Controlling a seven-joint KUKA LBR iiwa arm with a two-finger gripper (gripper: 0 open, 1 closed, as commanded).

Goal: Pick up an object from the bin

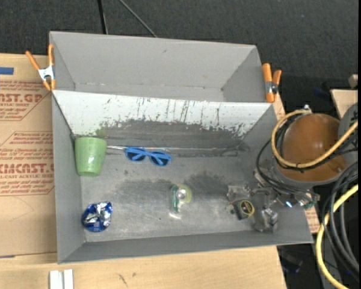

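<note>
Pincer (253, 208) sits low in the near right corner of the bin (168, 65), down at the floor, under the arm's orange cover (310, 146). Whether it is apart or together we cannot tell; it reads as a dark tangle of metal. We see nothing clearly held in it. A small dark bit with a yellowish ring lies in that tangle; we cannot say whether it is part of the robot or a loose thing.

Nearest loose thing we can make out: a small clear lump (180, 197) with a green tint, mid-floor, well left of the pincer and apart from everything else.
- Our guess: light, hard, glossy, so likely to slip or roll away when nudged.
- Best taken across its narrow middle, straight from above, closing gently and squarely.

Other things, further off:
- Blue sunglasses (148, 156), flat on the floor near the back wall. Light, thin, somewhat springy. We would take them at the bridge between the lenses, not at an arm.
- Green cup (90, 155), against the left wall, mouth towards the back. Light, stiff. One side of the rim looks the easiest hold.
- Crumpled blue-and-white wrapper (97, 216), near left corner. Very light and soft; it should crush and grip readily anywhere.

Corner walls crowd the pincer where it is.
</note>
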